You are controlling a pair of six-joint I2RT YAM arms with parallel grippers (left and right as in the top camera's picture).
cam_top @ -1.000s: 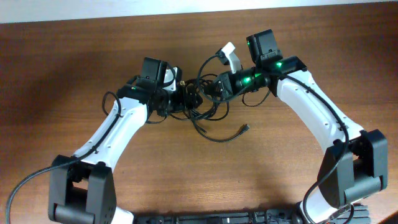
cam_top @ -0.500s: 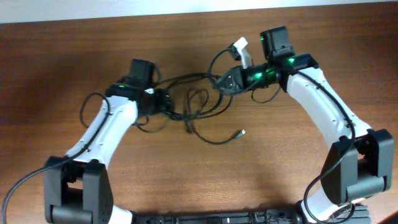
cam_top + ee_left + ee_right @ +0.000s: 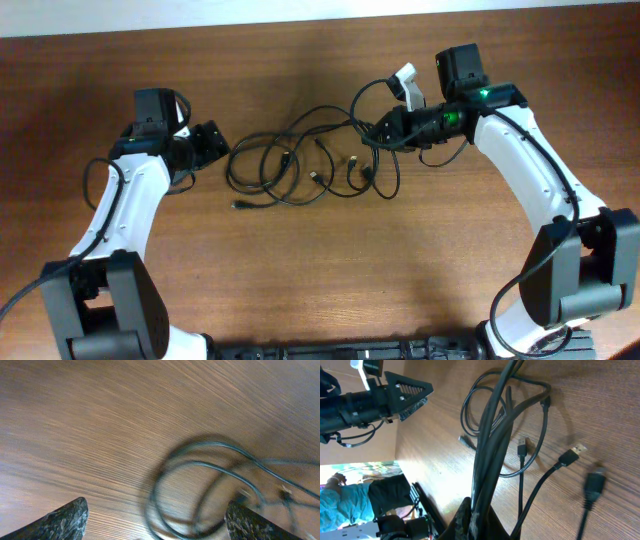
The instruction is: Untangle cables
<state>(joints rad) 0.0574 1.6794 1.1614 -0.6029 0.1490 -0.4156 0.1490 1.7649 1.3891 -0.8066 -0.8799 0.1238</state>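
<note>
Right now my left end effector (image 3: pixel 207 143) sits over the left part of the tabletop (image 3: pixel 320 280), fingers spread wide with nothing between them. It is just beside the leftmost loop of the cables (image 3: pixel 290 165), and from overhead I see a small gap between them. Through the left wrist camera the two dark fingertips (image 3: pixel 62 519) sit at the bottom corners of the view. Blurred loops of cord lie flat on the wood ahead of them, toward the right. My right end effector (image 3: pixel 378 131) is pressed together on a bundle of cable strands at the right edge of the heap. In the right wrist camera several black strands run side by side straight into the closed fingers, then fan out into loops farther along the wood. The rest of the cables lie as loose overlapping loops across the middle of the tabletop, between the two arms, and several strands cross one another. A silvery plug (image 3: pixel 577 450) rests on the wood to the left of the pinched bundle. Beside it lies a dark plug (image 3: pixel 593 486), which looks blurred. How many separate cords are in the heap I cannot tell.
</note>
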